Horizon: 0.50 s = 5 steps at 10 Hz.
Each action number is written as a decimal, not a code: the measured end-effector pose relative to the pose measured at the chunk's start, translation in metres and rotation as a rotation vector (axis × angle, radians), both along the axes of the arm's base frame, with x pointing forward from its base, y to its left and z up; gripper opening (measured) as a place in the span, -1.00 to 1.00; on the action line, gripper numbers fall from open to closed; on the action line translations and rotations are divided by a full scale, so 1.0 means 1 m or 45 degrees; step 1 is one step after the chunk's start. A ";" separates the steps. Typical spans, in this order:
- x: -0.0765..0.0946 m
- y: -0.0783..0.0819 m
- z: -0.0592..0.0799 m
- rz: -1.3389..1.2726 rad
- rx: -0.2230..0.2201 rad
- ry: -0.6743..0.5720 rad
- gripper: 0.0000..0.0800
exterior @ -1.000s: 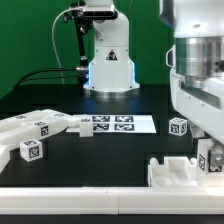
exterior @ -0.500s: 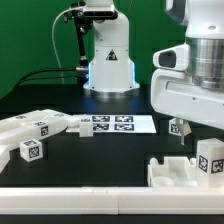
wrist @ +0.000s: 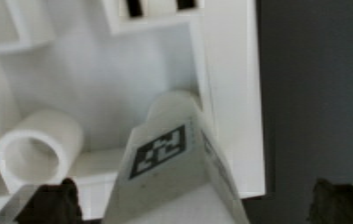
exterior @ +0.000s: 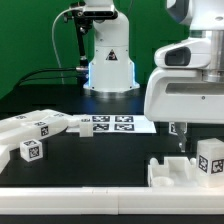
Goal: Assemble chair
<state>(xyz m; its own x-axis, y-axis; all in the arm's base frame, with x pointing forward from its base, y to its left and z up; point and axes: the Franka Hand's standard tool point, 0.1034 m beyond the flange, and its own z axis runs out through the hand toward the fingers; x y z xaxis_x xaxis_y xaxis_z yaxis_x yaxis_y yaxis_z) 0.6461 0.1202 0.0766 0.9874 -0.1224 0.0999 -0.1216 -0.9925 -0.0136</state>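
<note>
In the wrist view my gripper point(wrist: 194, 206) is open, its two dark fingertips point(wrist: 48, 205) standing wide apart. Between them, touching neither, is a white chair piece with a black-and-white tag point(wrist: 164, 150). It stands against a white slotted chair panel point(wrist: 84, 80), next to a short white round peg point(wrist: 40, 150). In the exterior view the same tagged piece point(exterior: 210, 160) stands upright on a white stepped part point(exterior: 172, 171) at the front right, under the arm's white body point(exterior: 190, 85). More tagged white chair pieces point(exterior: 30, 127) and a tagged block point(exterior: 32, 151) lie at the exterior view's left.
The marker board point(exterior: 110, 123) lies flat mid-table in front of the robot's base point(exterior: 108, 60). A green wall stands behind. The black table ends at a pale front edge point(exterior: 80, 205).
The jaws have opened and let go of the tagged piece at the front right. The arm has since stayed close to it.
</note>
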 end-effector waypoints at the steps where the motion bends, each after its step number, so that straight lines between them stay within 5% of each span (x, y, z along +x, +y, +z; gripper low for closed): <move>1: -0.001 0.000 -0.001 -0.024 0.003 0.004 0.62; 3: -0.001 -0.001 -0.001 -0.053 0.005 0.004 -0.08; 4: -0.001 -0.003 -0.001 -0.116 0.010 0.004 -0.08; 5: -0.001 -0.003 -0.001 -0.193 0.018 0.004 -0.29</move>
<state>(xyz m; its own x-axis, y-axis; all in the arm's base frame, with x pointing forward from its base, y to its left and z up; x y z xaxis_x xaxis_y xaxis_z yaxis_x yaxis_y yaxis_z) 0.6454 0.1177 0.0756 0.9579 -0.2712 0.0940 -0.2699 -0.9625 -0.0268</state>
